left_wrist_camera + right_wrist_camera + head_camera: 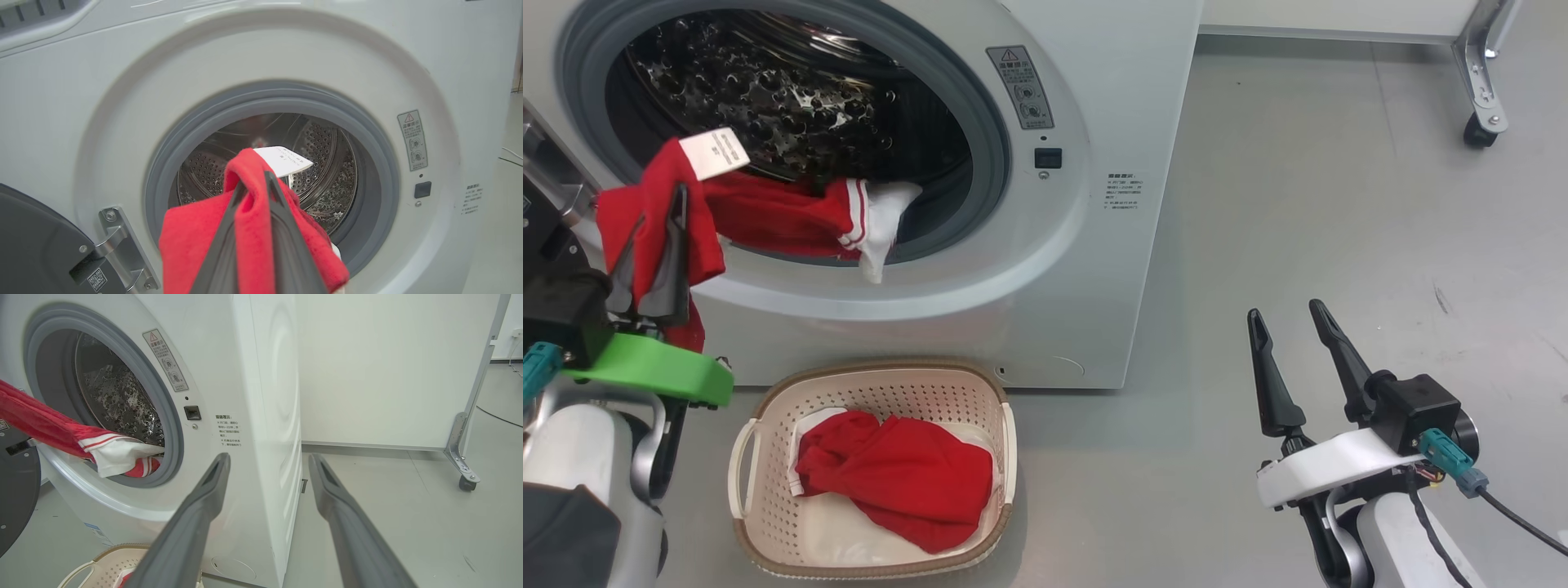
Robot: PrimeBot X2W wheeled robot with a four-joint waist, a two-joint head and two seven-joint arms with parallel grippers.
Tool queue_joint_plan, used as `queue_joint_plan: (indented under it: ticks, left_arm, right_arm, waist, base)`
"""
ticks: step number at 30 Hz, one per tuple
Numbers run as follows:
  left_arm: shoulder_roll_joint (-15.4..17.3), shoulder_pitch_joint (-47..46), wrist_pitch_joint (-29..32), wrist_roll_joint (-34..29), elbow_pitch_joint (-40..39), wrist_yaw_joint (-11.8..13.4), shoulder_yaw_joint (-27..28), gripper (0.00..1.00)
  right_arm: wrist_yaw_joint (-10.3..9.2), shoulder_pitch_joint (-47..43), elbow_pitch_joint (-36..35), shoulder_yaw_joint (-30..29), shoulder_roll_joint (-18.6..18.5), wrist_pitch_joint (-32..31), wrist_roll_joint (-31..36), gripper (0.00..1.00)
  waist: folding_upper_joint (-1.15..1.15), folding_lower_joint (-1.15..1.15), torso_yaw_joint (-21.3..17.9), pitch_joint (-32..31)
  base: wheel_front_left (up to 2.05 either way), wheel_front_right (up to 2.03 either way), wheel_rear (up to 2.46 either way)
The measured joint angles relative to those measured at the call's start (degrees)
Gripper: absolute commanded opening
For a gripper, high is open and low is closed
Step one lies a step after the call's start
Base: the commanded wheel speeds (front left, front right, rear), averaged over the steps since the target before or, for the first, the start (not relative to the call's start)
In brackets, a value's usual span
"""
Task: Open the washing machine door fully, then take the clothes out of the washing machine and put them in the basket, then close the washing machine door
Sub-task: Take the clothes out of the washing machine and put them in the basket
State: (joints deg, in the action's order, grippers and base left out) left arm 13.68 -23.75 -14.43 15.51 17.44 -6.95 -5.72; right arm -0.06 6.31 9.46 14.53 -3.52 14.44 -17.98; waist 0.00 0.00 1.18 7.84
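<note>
The left gripper [658,229] pinches the red clothes [768,216] at the lower left edge of the washing machine [1111,98] mouth, fabric trailing into the drum [792,98], while the right gripper [1286,312] hangs spread, right of the basket [882,369] holding 1 red garment [907,474].

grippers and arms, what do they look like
The left gripper and right gripper each have two long tapered dark grey fingers, a black block and a teal connector, on pale forearms. The left's bracket is green; the right's is white, with a black cable trailing.
</note>
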Motion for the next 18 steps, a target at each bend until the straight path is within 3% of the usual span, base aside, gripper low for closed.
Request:
queue_joint_plan:
  ticks: [7, 18]
  left_arm:
    - [-0.4, 1.9, 0.0, -0.7, -8.3, 0.0, 2.3, 0.00]
    - [-2.1, 6.2, 0.0, -1.0, -15.0, 0.0, 4.1, 0.00]
  right_arm:
    - [0.52, -0.1, -0.1, -0.5, 0.1, 0.0, 0.0, 1.00]
    - [1.01, -0.2, -0.2, -0.7, 0.2, 0.0, 0.5, 1.00]
  waist:
    - [0.00, 0.00, -0.3, 0.0]
    - [0.00, 0.00, -0.8, 0.6]
  base:
    - [0.00, 0.00, 0.00]
    - [0.00, 0.00, 0.00]
